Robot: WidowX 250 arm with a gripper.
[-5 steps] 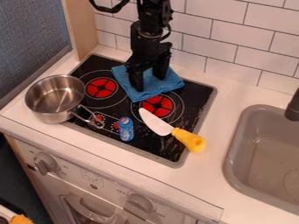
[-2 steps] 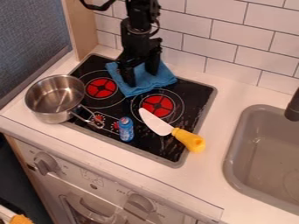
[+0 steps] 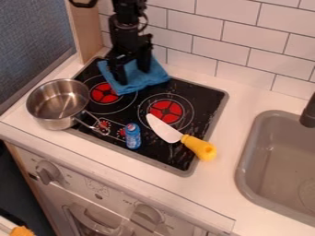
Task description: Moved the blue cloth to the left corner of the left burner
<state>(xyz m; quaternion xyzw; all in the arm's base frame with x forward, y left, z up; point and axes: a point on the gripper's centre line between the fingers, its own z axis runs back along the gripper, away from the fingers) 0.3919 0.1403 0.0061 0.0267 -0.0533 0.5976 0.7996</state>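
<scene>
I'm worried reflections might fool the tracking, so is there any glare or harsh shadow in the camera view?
Camera view: pale reflections on the shiny steel pot; soft light across the white countertop, no harsh shadow that I can make out; little detail in the dark surfaces of the black two-finger gripper.

Black all the way down, this arm (image 3: 125,37), built from chunky, blocky segments, with a thin dark cable (image 3: 146,21) bowing out at its side! And the gripper (image 3: 133,82) matches it, black again, sporting two long, narrow fingers (image 3: 145,61).
</scene>
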